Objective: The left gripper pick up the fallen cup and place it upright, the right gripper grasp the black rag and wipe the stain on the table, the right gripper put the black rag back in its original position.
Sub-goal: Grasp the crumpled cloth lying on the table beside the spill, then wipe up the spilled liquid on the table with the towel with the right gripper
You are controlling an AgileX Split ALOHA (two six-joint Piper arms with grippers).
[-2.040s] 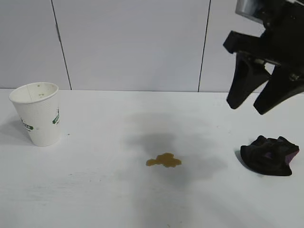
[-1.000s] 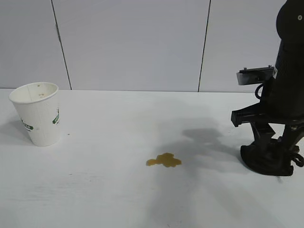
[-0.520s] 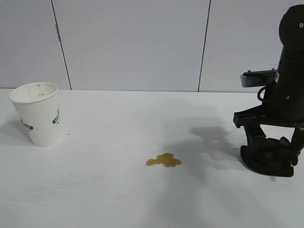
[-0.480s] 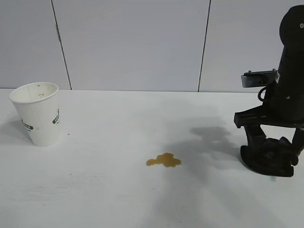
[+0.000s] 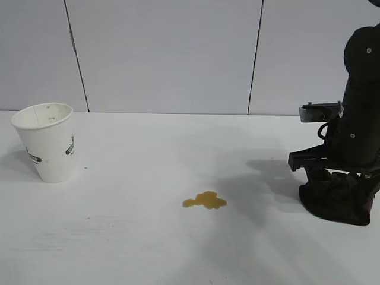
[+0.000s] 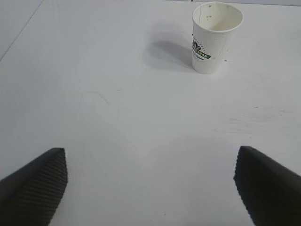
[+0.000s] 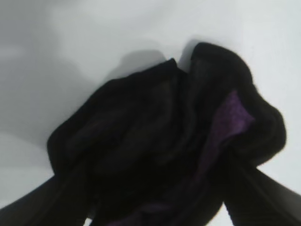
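We saw the right pincer [image 5: 337,193] pointing straight down into the rag [image 5: 332,205] at the desk's [image 5: 148,237] right; its grip we could not tell. The stain [image 5: 205,200] lay to its left.

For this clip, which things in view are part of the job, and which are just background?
Part of the job:
- cup, upright at the table's left
- stain, unwiped, mid-table
- black rag, under the right gripper
- left gripper, open, away from the cup
- table

Just background:
- grey panelled wall; nothing else lies about
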